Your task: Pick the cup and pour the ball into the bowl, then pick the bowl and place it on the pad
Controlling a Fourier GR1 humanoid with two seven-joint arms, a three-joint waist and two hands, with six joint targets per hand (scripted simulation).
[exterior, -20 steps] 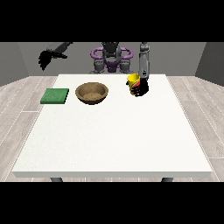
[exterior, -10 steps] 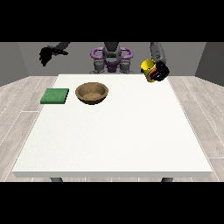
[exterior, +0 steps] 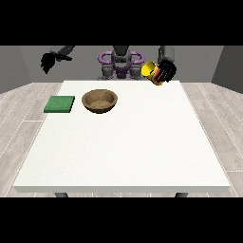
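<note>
A yellow cup (exterior: pixel 150 71) with a red band hangs above the table's far right edge, tipped with its mouth toward the view's left. The hand at the view's right (exterior: pixel 166 70) is curled round it. The ball does not show. A brown wooden bowl (exterior: pixel 99 100) stands on the table left of centre, well to the left of and below the cup. A green pad (exterior: pixel 60 104) lies flat at the table's left edge, just left of the bowl. The hand at the view's left (exterior: pixel 48 62) is raised off the table beyond its far left corner, holding nothing.
The white table (exterior: pixel 128 147) stretches wide and bare toward the camera. The robot's torso (exterior: pixel 120 64) stands behind the far edge, between the two arms.
The cup was lifted from the table, raised and tilted, and has now moved a little to the left toward the bowl. The hand at the view's left has barely shifted.
</note>
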